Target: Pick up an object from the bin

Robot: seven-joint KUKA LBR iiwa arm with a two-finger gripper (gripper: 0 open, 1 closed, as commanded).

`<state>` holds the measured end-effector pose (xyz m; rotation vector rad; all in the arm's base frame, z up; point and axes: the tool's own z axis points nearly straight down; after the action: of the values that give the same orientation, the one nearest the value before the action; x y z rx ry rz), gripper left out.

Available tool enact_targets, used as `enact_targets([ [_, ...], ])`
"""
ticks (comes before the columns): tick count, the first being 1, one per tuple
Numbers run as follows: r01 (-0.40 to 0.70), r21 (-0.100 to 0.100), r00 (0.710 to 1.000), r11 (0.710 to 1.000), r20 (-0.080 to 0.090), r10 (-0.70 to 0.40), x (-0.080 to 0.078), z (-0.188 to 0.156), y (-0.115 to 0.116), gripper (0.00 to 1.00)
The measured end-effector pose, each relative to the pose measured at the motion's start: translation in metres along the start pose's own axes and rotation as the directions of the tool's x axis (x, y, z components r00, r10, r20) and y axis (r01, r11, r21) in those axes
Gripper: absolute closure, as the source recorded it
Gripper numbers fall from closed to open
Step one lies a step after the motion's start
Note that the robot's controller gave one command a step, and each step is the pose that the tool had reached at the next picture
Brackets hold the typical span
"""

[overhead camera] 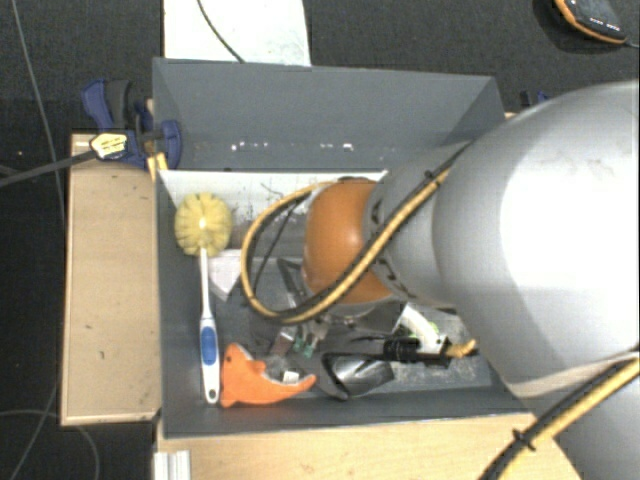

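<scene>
You cannot tell whether the gripper (298,346) is released or clenched; treat the orange piece (250,384) just below it, at the bin (320,118) front, as probably light, stiff, slick plastic, and grasp its thick left end.

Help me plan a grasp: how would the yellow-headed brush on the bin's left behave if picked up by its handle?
The brush probably stays stiff: its thin handle lies straight. It looks light, though the bulky yellow head may tip it head-down. The blue grip likely slips less than the white plastic.
</scene>
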<state>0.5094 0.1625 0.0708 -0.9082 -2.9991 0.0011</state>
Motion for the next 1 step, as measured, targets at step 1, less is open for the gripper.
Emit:
enact_targets([
  [1, -0.001, 0.000, 1.000, 1.000, 0.000, 0.001, 0.0000, 0.0000, 0.0000, 1.00],
])
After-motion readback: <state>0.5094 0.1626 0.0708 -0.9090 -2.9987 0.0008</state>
